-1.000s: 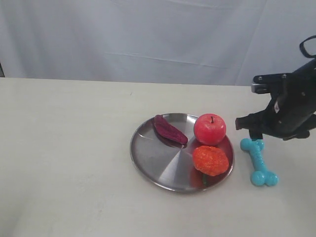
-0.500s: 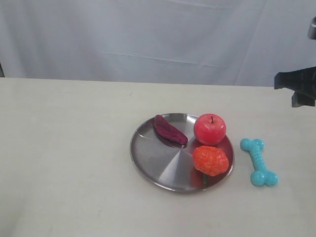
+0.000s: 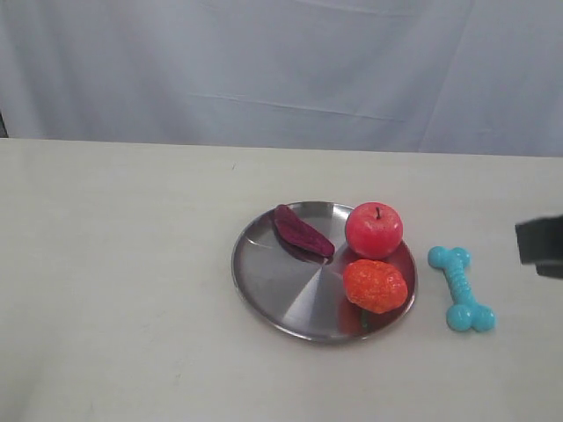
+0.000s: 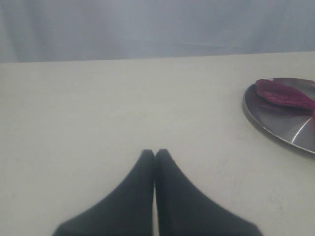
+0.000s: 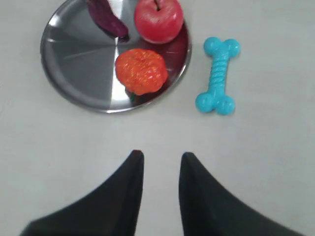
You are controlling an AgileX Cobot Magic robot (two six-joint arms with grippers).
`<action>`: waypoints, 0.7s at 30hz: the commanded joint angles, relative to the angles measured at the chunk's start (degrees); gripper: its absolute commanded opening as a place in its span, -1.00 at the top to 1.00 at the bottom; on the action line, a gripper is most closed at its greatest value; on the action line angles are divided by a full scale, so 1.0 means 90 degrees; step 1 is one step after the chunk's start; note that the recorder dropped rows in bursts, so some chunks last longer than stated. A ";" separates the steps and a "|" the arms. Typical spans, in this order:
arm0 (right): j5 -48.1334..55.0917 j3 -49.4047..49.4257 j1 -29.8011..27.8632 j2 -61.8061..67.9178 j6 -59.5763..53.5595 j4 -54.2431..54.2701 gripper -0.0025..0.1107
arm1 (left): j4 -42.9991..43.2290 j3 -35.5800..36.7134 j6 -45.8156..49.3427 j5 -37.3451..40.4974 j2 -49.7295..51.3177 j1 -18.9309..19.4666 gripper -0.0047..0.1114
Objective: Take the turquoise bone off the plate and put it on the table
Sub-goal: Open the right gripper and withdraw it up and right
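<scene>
The turquoise bone (image 3: 461, 289) (image 5: 218, 75) lies flat on the cream table (image 3: 114, 264), just right of the steel plate (image 3: 281, 286) (image 5: 74, 73) and apart from its rim. My right gripper (image 5: 161, 156) is open and empty, hovering over bare table well short of the bone; in the exterior view only a dark part of that arm (image 3: 541, 244) shows at the right edge. My left gripper (image 4: 154, 153) is shut with nothing in it, over bare table away from the plate (image 4: 275, 130).
On the plate sit a red apple (image 3: 374, 229) (image 5: 158, 19), an orange bumpy fruit (image 3: 375, 285) (image 5: 141, 70) and a dark purple piece (image 3: 302, 233) (image 5: 106, 17) (image 4: 283, 93). A pale cloth backdrop (image 3: 281, 70) hangs behind the table.
The right arm has pulled away from the bone, rising then drawing back to the right edge of the exterior view. The bone stays where it lay on the table.
</scene>
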 commanded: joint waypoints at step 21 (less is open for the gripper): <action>-0.0916 0.0978 0.0759 -0.0520 0.0401 -0.0708 0.96 | 0.0002 0.0021 -0.0017 -0.0005 -0.0008 -0.0017 0.92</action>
